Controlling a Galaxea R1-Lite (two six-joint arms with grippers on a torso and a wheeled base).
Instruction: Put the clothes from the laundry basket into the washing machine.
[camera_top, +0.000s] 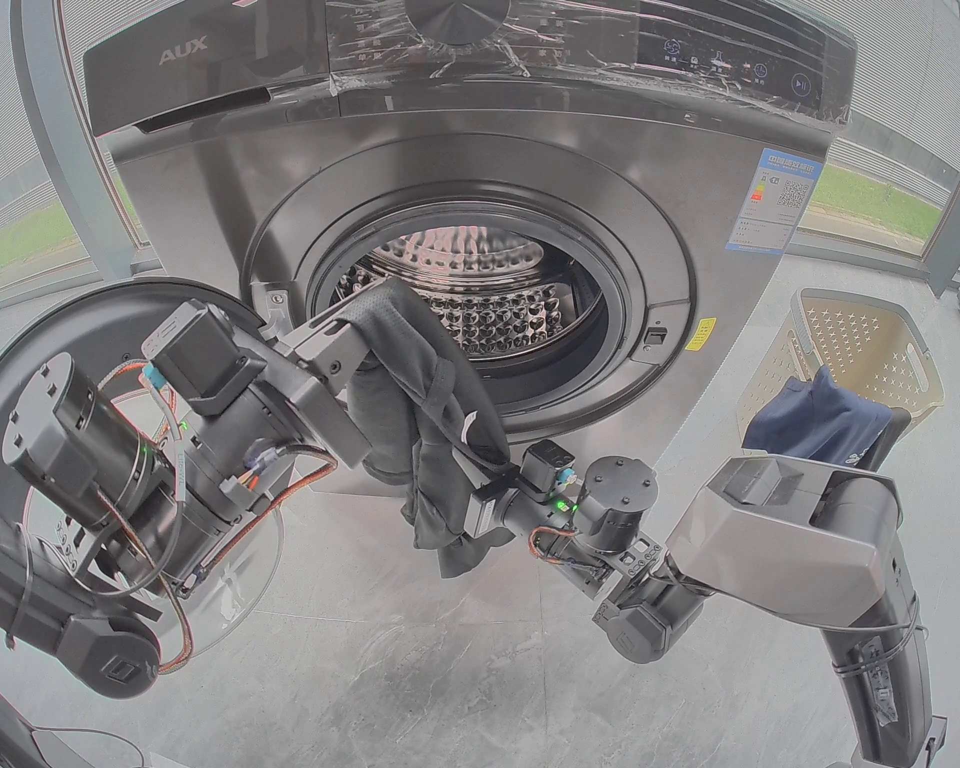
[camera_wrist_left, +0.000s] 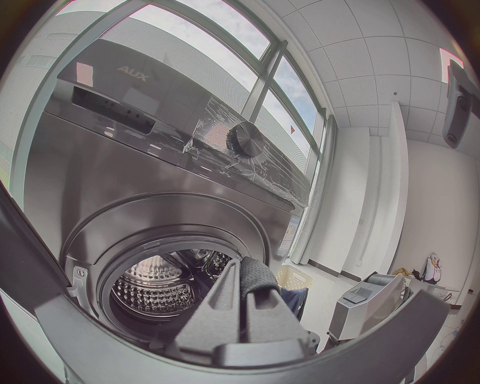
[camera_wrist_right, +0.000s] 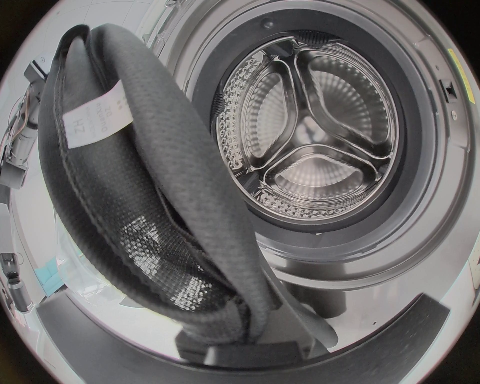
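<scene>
A dark grey garment (camera_top: 425, 420) hangs in front of the open drum (camera_top: 480, 300) of the washing machine (camera_top: 450, 160), stretched between both grippers. My left gripper (camera_top: 380, 300) is shut on its upper edge at the left rim of the drum opening; the left wrist view shows my left gripper (camera_wrist_left: 247, 285) pinching the cloth (camera_wrist_left: 255, 272). My right gripper (camera_top: 480, 500) is lower, below the opening, shut on the garment's lower part. In the right wrist view the garment (camera_wrist_right: 150, 200), with a white label (camera_wrist_right: 95, 120), drapes over my right gripper (camera_wrist_right: 240, 330) in front of the steel drum (camera_wrist_right: 310, 130).
The round washer door (camera_top: 90, 320) stands swung open at the left, behind my left arm. A beige laundry basket (camera_top: 870, 350) stands on the floor at the right with a navy garment (camera_top: 815, 420) over its front rim. Grey floor lies in front of the machine.
</scene>
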